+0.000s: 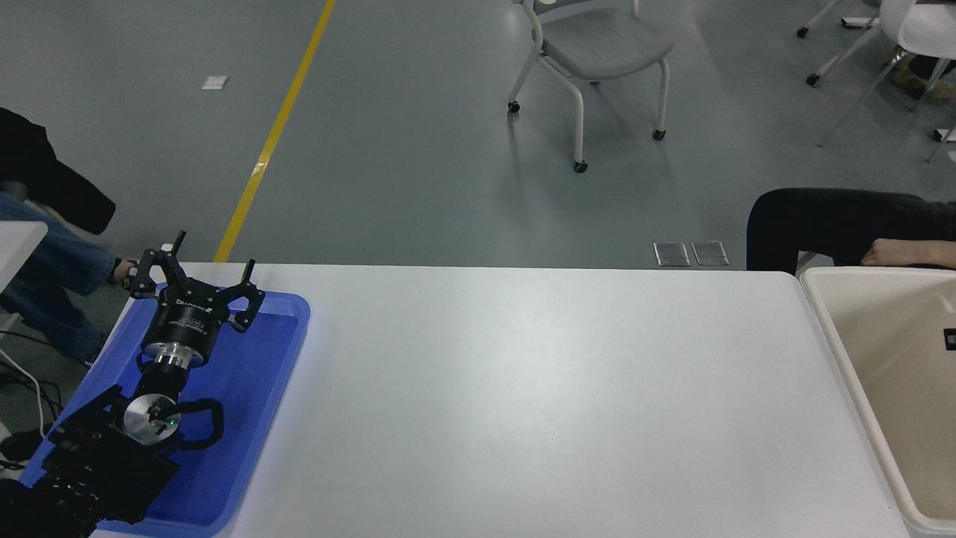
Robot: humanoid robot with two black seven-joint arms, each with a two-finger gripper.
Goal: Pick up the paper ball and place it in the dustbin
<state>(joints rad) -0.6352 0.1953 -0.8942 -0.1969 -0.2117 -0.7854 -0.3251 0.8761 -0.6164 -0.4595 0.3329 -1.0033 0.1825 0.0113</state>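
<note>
Surveying the table (pixel 523 388): white top, bounded at the near left by a shallow blue tray (pixel 246 418) and at the right by the dustbin (pixel 829 329).

Item, left gripper (pixel 196 275): parked over the blue tray at the lower left, fingers spread apart, nothing held between them.

Item, right gripper: not seen. A small black fragment (pixel 950 338) is noted at the right edge over the dustbin; whether it belongs to the right arm cannot be told, and no finger state can be given.

Item, dustbin: cream-white, rectangular, thick rounded rim, only partly shown. The visible part of its interior appears bare.

Item, paper ball: not seen on the table, in the tray, or in the visible part of the bin. Its place cannot be told; it may lie in the part of the bin cut off at the right.

Item, person: a dark sleeve (pixel 821 220) and a hand (pixel 900 252) are rested just beyond the dustbin's far rim.

Step judged: the drop into the bin is either at hand or finished. Next move calls for the ball's position to be confirmed before any arm withdrawal.
</note>
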